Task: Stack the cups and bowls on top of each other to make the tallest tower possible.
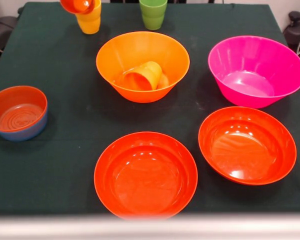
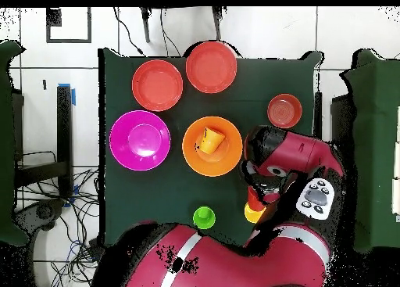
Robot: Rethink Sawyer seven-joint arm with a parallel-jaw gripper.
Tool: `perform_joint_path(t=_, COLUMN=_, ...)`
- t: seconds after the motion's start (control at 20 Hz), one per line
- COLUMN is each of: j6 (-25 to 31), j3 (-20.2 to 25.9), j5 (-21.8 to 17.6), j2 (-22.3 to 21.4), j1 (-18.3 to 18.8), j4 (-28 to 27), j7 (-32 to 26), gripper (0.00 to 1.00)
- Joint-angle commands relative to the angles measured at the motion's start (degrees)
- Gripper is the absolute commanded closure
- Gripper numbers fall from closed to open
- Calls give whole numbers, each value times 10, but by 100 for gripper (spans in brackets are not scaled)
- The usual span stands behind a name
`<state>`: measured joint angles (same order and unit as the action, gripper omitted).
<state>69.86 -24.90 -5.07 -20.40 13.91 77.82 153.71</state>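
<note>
A yellow cup (image 1: 89, 22) stands upright at the far left. The gripper holds a red-orange cup (image 1: 77, 5) tilted above it, cut off by the picture's top edge. In the overhead view the gripper can be seen by these two cups (image 2: 251, 213). A green cup (image 1: 153, 12) stands alone. An orange cup (image 1: 142, 76) lies on its side inside the large orange bowl (image 1: 140, 94). The magenta bowl (image 1: 256, 100) and two wide red-orange bowls (image 1: 145, 145) (image 1: 247, 177) are empty. A small red-orange bowl (image 1: 17, 112) nests in the small blue bowl (image 1: 27, 134).
The dark green cloth (image 1: 65, 165) covers the table. The robot's red body (image 2: 234, 260) fills the table's base side in the overhead view. Cables lie on the floor (image 2: 70, 198) beside the table.
</note>
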Motion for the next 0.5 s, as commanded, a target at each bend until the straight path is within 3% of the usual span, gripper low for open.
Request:
perform_joint_path(t=0.05, j6=-9, j3=46, j5=-28, j2=14, j1=-8, j4=38, j7=-19, gripper=100)
perform_joint_path(t=0.5, j6=-7, j3=44, j5=-34, j2=8, j1=-4, j4=45, j7=-31, gripper=100)
